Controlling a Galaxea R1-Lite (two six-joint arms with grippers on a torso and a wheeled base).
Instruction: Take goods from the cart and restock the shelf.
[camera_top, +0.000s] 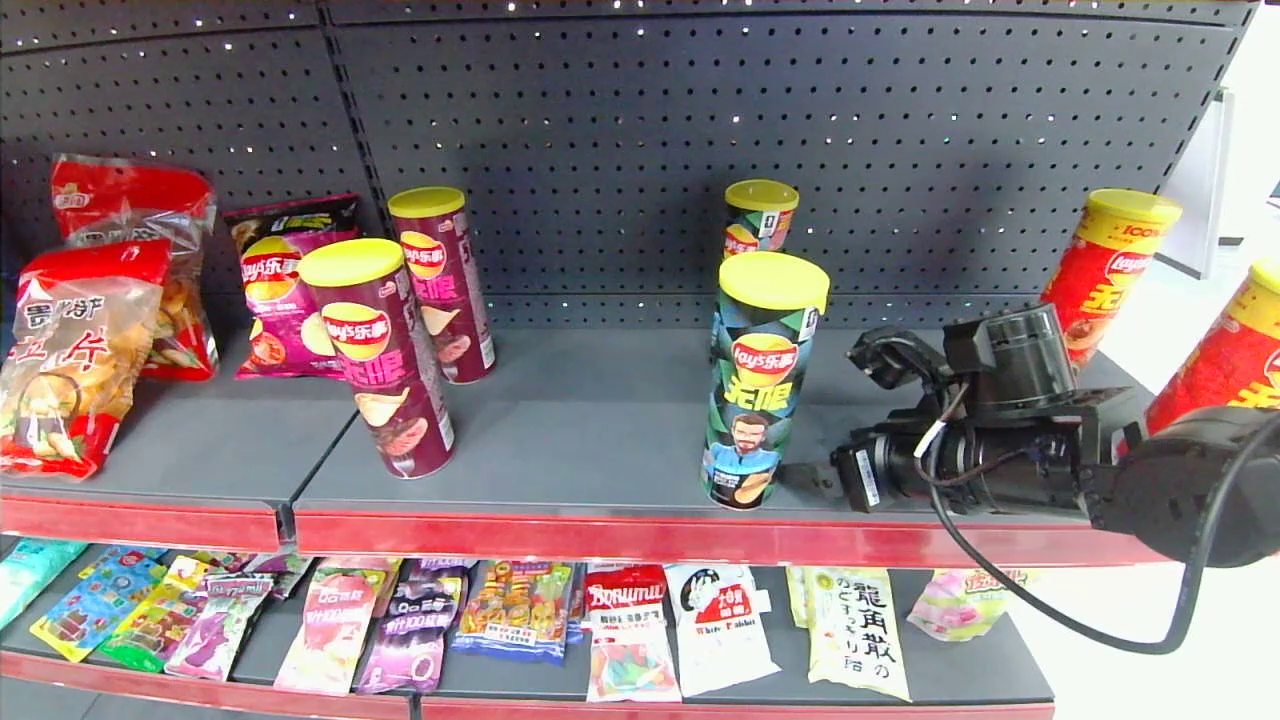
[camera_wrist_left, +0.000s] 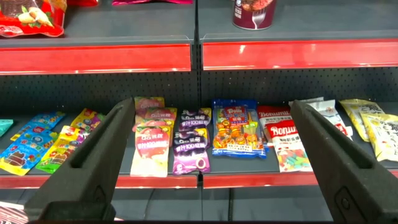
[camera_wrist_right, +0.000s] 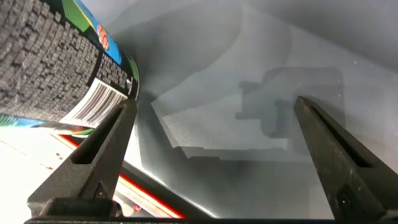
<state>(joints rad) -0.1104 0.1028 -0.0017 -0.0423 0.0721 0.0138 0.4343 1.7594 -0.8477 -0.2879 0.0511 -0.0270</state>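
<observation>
The right gripper (camera_wrist_right: 212, 106) has its 2 fingers (camera_wrist_right: 93, 155) spread wide, with nothing between them but the bare grey deck of the top shelf (camera_top: 600, 410). A teal can (camera_top: 765, 380) of crisps stands upright on that deck, close to the shelf's red front lip. In the head view the right gripper lies low over the deck at the can's 3 o'clock. In the right wrist view the can's barcoded side sits just outside 1 finger; I cannot tell whether they touch.

At the teal can's 12 o'clock, back near the pegboard wall (camera_top: 900, 150), stands a rear teal can (camera_top: 760, 220) with the same yellow lid. Toward 9 o'clock are 2 purple cans (camera_top: 385, 360), both upright, 1 near the front lip and 1 farther back. Beyond them, also toward 9 o'clock, a purple bag (camera_top: 285, 285) leans against the wall, and 2 red bags (camera_top: 70, 350) take up the left end of the deck. Between 2 and 3 o'clock from the teal can, 2 red cans (camera_top: 1105, 265) stand at the right end.

The left gripper (camera_wrist_left: 212, 104) is also wide apart and holds nothing. It faces the lower shelf (camera_wrist_left: 249, 180), where flat sweet packets (camera_wrist_left: 235, 127) lie side by side in a row.
</observation>
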